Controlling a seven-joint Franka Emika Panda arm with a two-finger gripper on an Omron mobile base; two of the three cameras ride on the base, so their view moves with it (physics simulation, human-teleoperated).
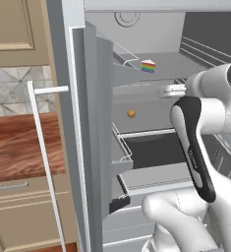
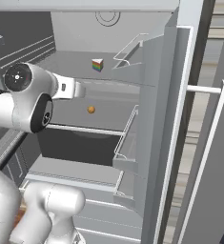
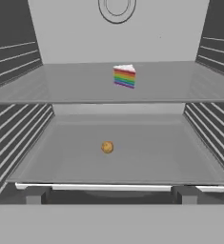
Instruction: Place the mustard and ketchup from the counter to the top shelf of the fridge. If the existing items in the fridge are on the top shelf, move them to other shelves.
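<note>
The fridge (image 1: pixel 95 147) stands open. A rainbow-striped cake wedge (image 3: pixel 124 76) sits on the top shelf (image 3: pixel 61 86), near the middle and toward the front; it also appears as the cake (image 1: pixel 148 66) and the cake (image 2: pixel 97 65). On the shelf below lies a tiny orange ball (image 3: pixel 107 147), the same ball (image 1: pixel 131 113) and ball (image 2: pixel 91 109). My gripper (image 3: pixel 109 195) is at the front of the fridge, level with that lower shelf, pointing inward. It is open, fingertips (image 3: pixel 35 195) wide apart, nothing between them. The counter (image 1: pixel 23 147) lies left of the fridge. The mustard and ketchup are out of view.
The door with its bins (image 2: pixel 127 143) and long white handle (image 1: pixel 43 162) swings out beside the arm. A dark drawer (image 2: pixel 75 145) sits under the ball's shelf. Ribbed side walls (image 3: pixel 18 62) bound the interior. Beige cabinets (image 1: pixel 18 206) are under the counter.
</note>
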